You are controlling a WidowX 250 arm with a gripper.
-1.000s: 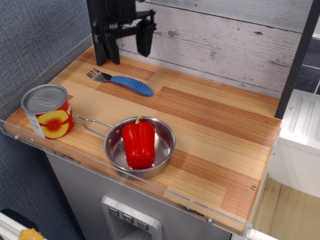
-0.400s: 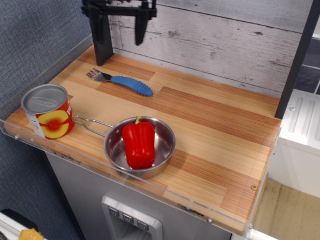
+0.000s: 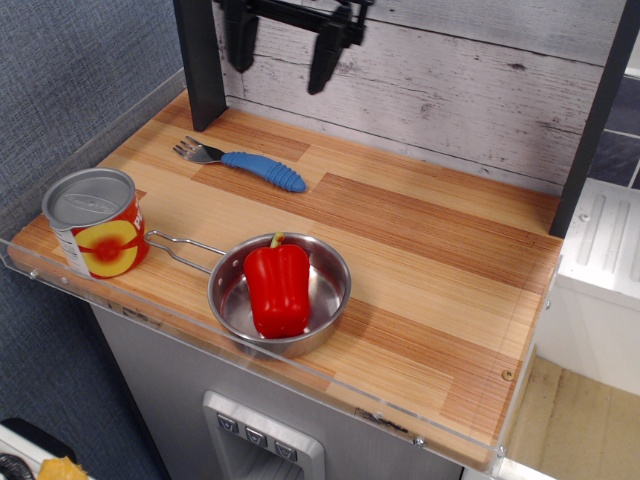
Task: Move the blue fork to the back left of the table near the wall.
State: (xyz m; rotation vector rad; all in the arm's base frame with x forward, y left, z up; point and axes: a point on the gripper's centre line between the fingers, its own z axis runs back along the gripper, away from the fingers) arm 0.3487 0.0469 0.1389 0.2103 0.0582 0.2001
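1. Your gripper (image 3: pixel 283 47) hangs high at the top edge in front of the wall (image 3: pixel 450 90), fingers spread wide apart and holding nothing.
2. Your blue fork (image 3: pixel 245 163) lies flat on the tabletop (image 3: pixel 420 250) at far left, near the wall, tines pointing left.
3. Nearer you sit a can (image 3: pixel 95 222) and a pan (image 3: pixel 280 295) holding a red pepper (image 3: pixel 277 288).

The glossy wood-plank bench (image 3: pixel 420 230) is carrying a ribbed blue plastic fork with metal tines (image 3: pixel 245 163) and a shiny steel pan (image 3: pixel 228 300); the rough whitewashed wood wall (image 3: pixel 470 90) is looking matt.
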